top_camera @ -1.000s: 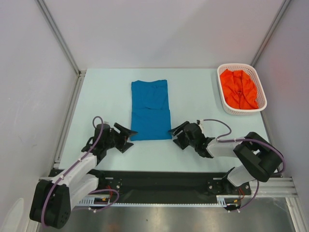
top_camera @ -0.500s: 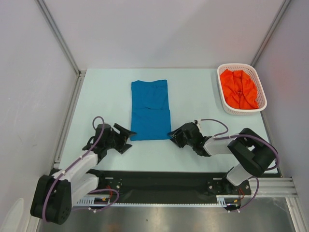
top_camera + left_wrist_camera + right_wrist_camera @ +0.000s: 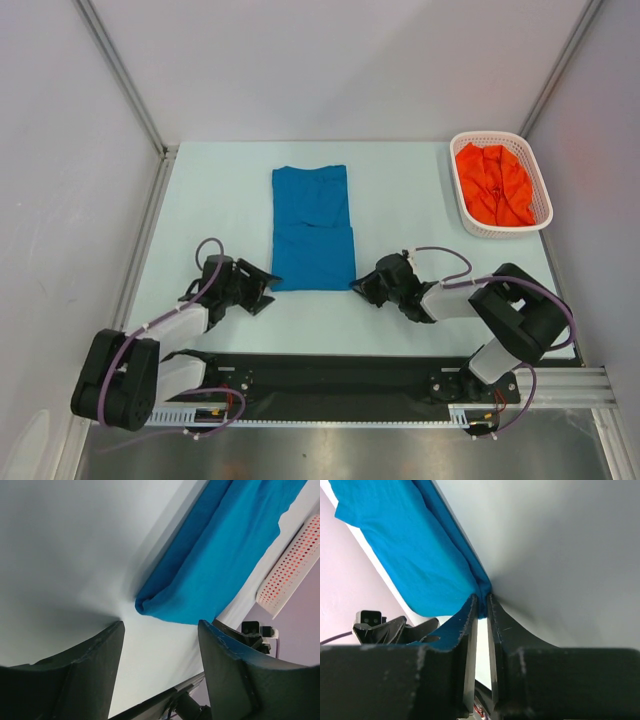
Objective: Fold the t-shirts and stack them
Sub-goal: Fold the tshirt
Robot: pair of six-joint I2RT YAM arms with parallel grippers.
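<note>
Top external view shows the blue t-shirt [image 3: 312,225] at frame centre, folded into a narrow flat rectangle. Its long axis runs up and down the frame, with a crosswise fold edge about midway and light wrinkles in the upper half. The right gripper [image 3: 362,284] sits at the shirt's lower right corner, and the right wrist view shows its fingers [image 3: 445,645] pinched on that corner. The left gripper [image 3: 262,287], spread wide, lies just beside the lower left corner without touching it. The orange-red t-shirt [image 3: 494,185] lies crumpled in the white basket [image 3: 500,231] at upper right on the pale table [image 3: 220,200].
</note>
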